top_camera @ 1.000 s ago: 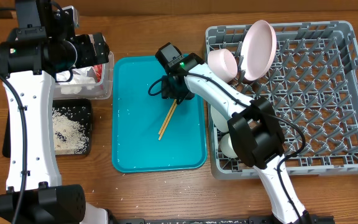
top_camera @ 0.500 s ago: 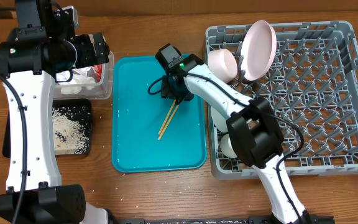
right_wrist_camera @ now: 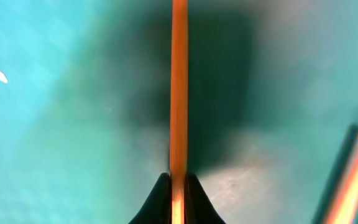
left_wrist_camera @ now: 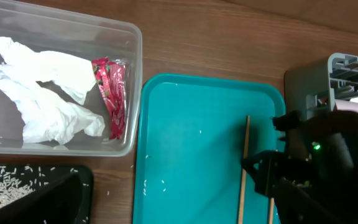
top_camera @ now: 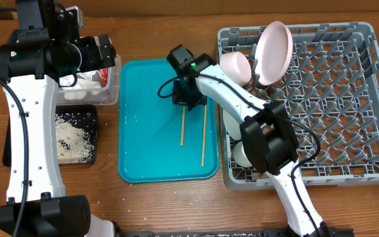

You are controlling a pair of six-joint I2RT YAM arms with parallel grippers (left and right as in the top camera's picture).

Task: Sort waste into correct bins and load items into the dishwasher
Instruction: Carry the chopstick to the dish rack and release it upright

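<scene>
The right arm (top_camera: 242, 108) is stretched from the near table edge, over a corner of the dish rack (top_camera: 347, 99), to the far half of the teal tray (top_camera: 143, 145). The right gripper (right_wrist_camera: 178, 185) is pointed straight down. Its jaws are pressed together around the middle of one chopstick (right_wrist_camera: 179, 87), which is pinched between the dark fingertips. In the wrist view this stick is seen as a thin orange-brown rod above a dark shadow. Whether it is lifted or touches the tray cannot be told. A second chopstick (right_wrist_camera: 353, 180) is cut off at the right edge and blurred. From overhead the two sticks are seen roughly parallel and apart, the held one nearer the tray's middle, the other near the rim beside the rack.

On the left, a black tray (top_camera: 91, 141) with rice (top_camera: 71, 138) is placed nearer than the clear tub (left_wrist_camera: 135, 74). A crumpled white napkin (left_wrist_camera: 42, 93) and a red wrapper (left_wrist_camera: 112, 93) are held in the tub. The left gripper (top_camera: 92, 54) is held above the tub; its jaws are wide open.

Farthest, a pink bowl (top_camera: 235, 66) and a pink plate (top_camera: 273, 49) are stood on edge in the rack. Pale shapes under the right arm are mostly hidden.
</scene>
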